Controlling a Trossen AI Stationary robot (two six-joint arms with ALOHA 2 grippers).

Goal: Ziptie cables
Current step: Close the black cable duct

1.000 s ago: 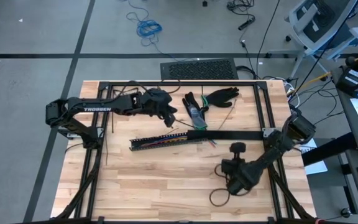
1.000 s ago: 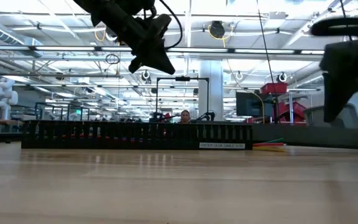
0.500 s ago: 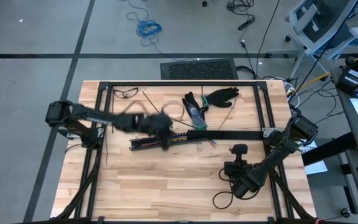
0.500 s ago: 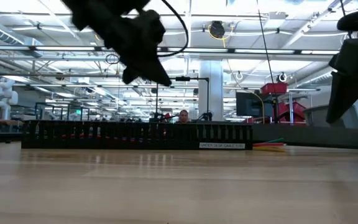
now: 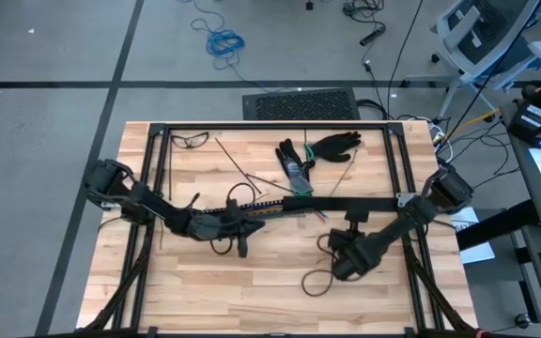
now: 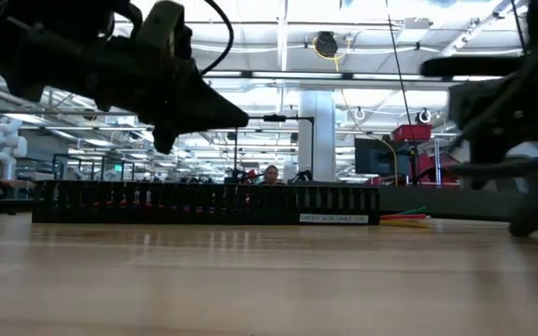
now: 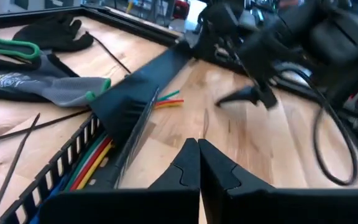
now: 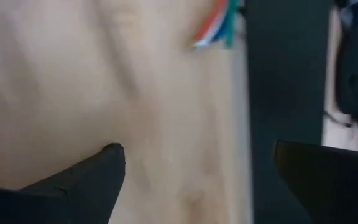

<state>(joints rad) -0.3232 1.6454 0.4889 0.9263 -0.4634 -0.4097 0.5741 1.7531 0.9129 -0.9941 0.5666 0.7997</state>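
your left gripper (image 7: 197,163) has its jaws pressed together, empty; the cables (image 7: 95,163) lie in the slotted rail (image 7: 114,146) just beside its tips. your right gripper (image 8: 197,171) stands spread wide, cable ends just ahead over bare table (image 8: 73,81).

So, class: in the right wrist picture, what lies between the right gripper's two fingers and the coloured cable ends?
Only bare wooden table lies between the open right gripper and the cables; the right wrist view shows this.
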